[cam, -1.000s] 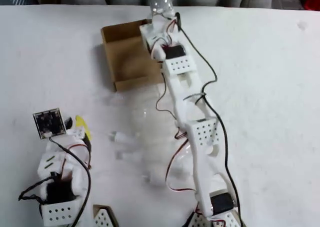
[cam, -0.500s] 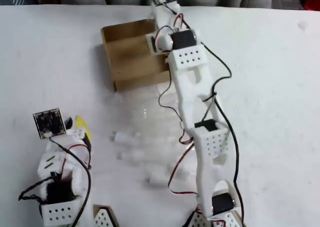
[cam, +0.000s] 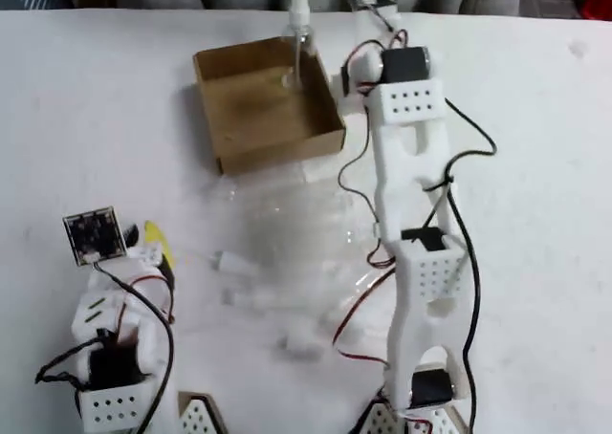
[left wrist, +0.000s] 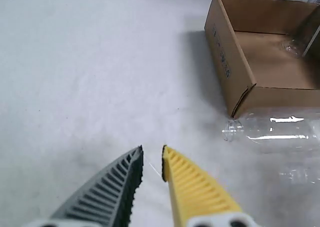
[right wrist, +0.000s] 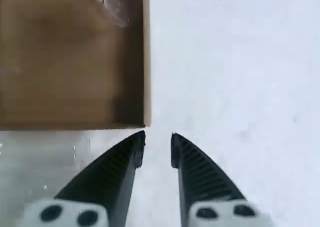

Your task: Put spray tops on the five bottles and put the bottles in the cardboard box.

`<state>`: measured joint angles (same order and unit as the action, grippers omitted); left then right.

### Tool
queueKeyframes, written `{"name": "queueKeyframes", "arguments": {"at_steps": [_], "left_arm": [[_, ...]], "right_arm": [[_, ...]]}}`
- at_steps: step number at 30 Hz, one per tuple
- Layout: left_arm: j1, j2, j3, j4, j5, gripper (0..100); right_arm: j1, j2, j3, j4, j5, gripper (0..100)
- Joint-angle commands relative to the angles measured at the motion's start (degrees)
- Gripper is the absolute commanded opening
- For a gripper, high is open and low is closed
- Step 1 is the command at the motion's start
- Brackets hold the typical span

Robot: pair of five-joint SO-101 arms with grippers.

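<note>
The cardboard box (cam: 263, 119) lies open at the far middle of the table. One clear bottle with a white spray top (cam: 298, 34) stands upright in its far right corner; its base (right wrist: 116, 8) also appears in the right wrist view. My right gripper (right wrist: 157, 141) hovers just outside the box's corner (right wrist: 146, 118), black fingers narrowly open and holding nothing. Several clear uncapped bottles (cam: 287, 228) lie in a heap below the box; one (left wrist: 277, 132) has its mouth by the box front. My left gripper (left wrist: 152, 156), open a little and holding nothing, rests at the near left.
Loose white spray tops (cam: 229, 260) (cam: 301, 338) lie among the bottles. The right arm (cam: 416, 224) stretches from the near edge to the far edge, right of the box. The left arm's base (cam: 110, 358) sits near left. Bare table spreads far left and right.
One second ago the right gripper held the bottle over the box's far edge. It has let go, and the arm has swung right, leaving the bottle standing in the box.
</note>
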<state>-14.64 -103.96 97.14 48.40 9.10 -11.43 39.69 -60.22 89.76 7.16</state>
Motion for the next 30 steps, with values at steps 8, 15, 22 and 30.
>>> {"name": "queueKeyframes", "arguments": {"at_steps": [8,15,22,30], "left_arm": [[0.7,-0.7,-0.2,-2.1,-0.8,7],[0.7,-0.7,-0.2,-2.2,-0.8,7],[0.7,-0.7,-0.2,-2.2,-0.8,7],[0.7,-0.7,-0.2,-2.2,-0.8,7]], "right_arm": [[-0.1,2.2,-3.0,1.3,11.2,9.8],[-3.6,4.4,-3.0,1.4,10.9,10.0],[-5.4,4.5,-3.0,0.7,2.9,21.2],[-4.9,8.2,-3.0,-2.9,2.8,21.1]]}}
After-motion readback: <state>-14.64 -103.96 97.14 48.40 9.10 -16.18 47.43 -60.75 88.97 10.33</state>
